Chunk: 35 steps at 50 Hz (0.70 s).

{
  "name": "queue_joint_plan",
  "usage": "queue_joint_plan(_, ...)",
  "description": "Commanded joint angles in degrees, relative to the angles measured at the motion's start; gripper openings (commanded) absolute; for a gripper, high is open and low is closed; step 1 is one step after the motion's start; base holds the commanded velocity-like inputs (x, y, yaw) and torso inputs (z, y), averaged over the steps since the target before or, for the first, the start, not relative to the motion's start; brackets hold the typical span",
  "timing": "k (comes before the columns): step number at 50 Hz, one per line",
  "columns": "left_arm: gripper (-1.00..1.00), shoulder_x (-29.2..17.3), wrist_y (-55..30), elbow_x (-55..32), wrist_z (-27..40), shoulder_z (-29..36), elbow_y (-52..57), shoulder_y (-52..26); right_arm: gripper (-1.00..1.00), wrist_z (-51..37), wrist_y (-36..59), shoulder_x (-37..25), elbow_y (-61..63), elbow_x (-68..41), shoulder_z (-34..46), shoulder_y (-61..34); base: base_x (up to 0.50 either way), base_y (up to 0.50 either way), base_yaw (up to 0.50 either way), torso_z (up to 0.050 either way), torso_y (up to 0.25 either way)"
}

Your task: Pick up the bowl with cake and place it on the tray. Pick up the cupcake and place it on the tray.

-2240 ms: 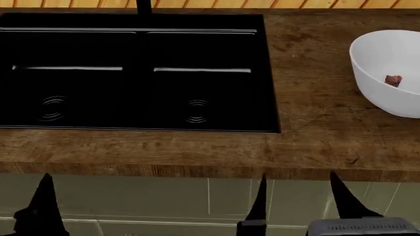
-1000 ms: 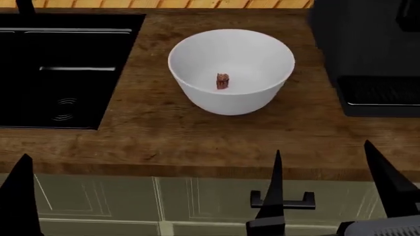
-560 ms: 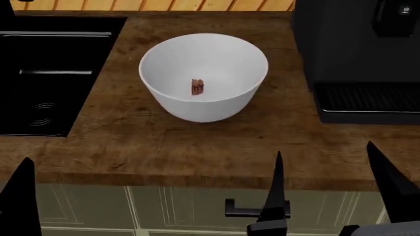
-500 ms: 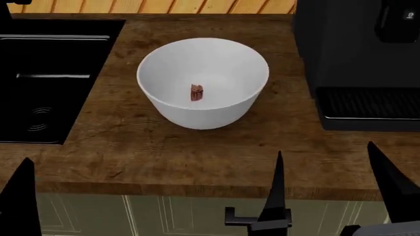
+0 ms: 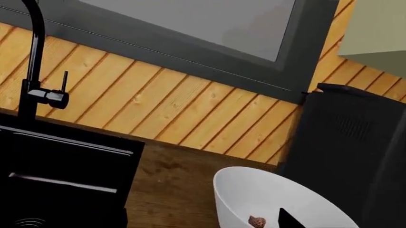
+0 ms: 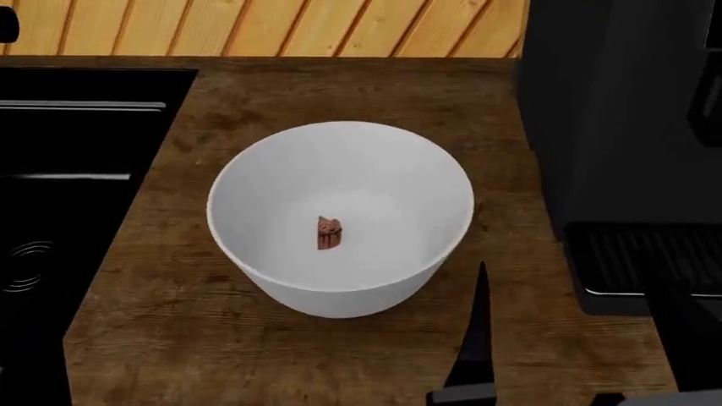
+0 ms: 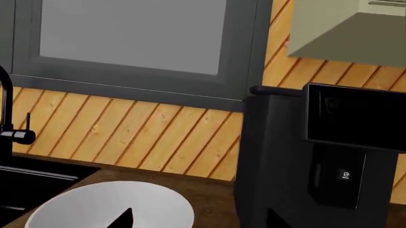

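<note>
The bowl (image 6: 340, 218) with cake (image 6: 328, 234) rests ungrasped on the wooden tabletop (image 6: 282, 93); both placements are judged outstanding. Neither tray nor cupcake is seen, and jaw state cannot be told.

- Head view: high above the counter (image 6: 226, 355), looking steeply down, close on the bowl (image 6: 341, 218).
- Left wrist view: low, beside the bowl (image 5: 279, 202), facing the wall panelling (image 5: 159, 109).
- Right wrist view: low, near the bowl (image 7: 111, 206), facing the same wall.
- Shared by all three: bowl, sink (image 6: 68, 169), black machine (image 6: 620, 127).
</note>
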<state>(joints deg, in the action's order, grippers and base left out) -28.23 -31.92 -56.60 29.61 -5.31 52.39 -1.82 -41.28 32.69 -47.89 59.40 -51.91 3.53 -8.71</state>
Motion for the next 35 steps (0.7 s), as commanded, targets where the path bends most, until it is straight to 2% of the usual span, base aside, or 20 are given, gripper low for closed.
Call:
queue_joint_plan(1,1.0,-0.5,0.02,-0.39,0.44,0.07,0.12,-0.21,1.0,-0.92,-3.66,-1.78,-0.14,1.59,2.12,0.77,0.0,0.0,0.0,0.0,0.0)
queue_joint_plan(5,1.0,-0.43,0.08,-0.3,0.51,0.36,0.16,-0.41,1.0,-0.48,-5.39,-1.85,-0.59,1.92,1.86,1.54,0.04,0.0,0.0,0.0,0.0)
queue_joint_plan(10,1.0,0.49,0.62,1.55,-0.14,1.42,-1.36,0.38,1.0,-0.75,-5.62,-2.02,-1.22,1.86,2.25,1.48,0.5,0.0,0.0,0.0,0.0)
queue_joint_plan(16,1.0,-1.0,-1.8,-3.21,2.91,0.86,-1.0,-2.17,1.0,-1.56,-5.99,-1.91,-1.88,2.92,2.49,1.9,0.14,0.0,0.0,0.0,0.0)
queue_joint_plan(18,1.0,-2.22,-3.39,-7.48,5.38,0.32,-0.91,-4.92,1.0,-1.86,-5.99,-1.74,-1.9,3.45,2.76,1.96,0.0,0.0,0.0,0.0,0.0)
queue_joint_plan(21,1.0,-5.43,-6.77,-20.06,12.05,0.2,-2.79,-12.26,1.0,-2.5,-5.53,-1.16,-2.23,4.46,3.64,1.45,0.0,0.0,0.0,0.0,0.0)
queue_joint_plan(24,1.0,-7.81,-8.98,-31.1,19.7,1.89,-6.76,-20.22,1.0,-4.76,-3.57,-0.43,-2.55,4.76,4.69,0.29,0.0,0.0,0.0,0.0,0.0)
queue_joint_plan(25,1.0,-8.1,-8.74,-37.32,24.17,2.83,-9.33,-23.38,1.0,-5.17,-3.27,-0.32,-2.59,4.63,4.82,0.1,0.0,0.0,0.0,0.0,0.0)
queue_joint_plan(27,1.0,-9.14,-9.66,-44.04,27.52,5.22,-10.74,-29.01,1.0,-7.14,-1.29,0.13,-2.8,4.5,5.63,-0.99,0.0,0.0,0.0,0.0,0.0)
queue_joint_plan(30,1.0,-9.52,-9.77,-55.95,34.68,10.47,-14.98,-36.91,1.0,-9.43,1.29,0.72,-2.56,2.68,6.56,-2.83,0.0,0.0,0.0,0.0,0.0)
queue_joint_plan(35,1.0,-7.57,-9.74,-63.93,38.49,15.82,-22.42,-45.09,1.0,-11.46,3.92,0.28,-3.54,-8.0,5.91,-5.02,0.0,0.0,0.0,0.0,0.0)
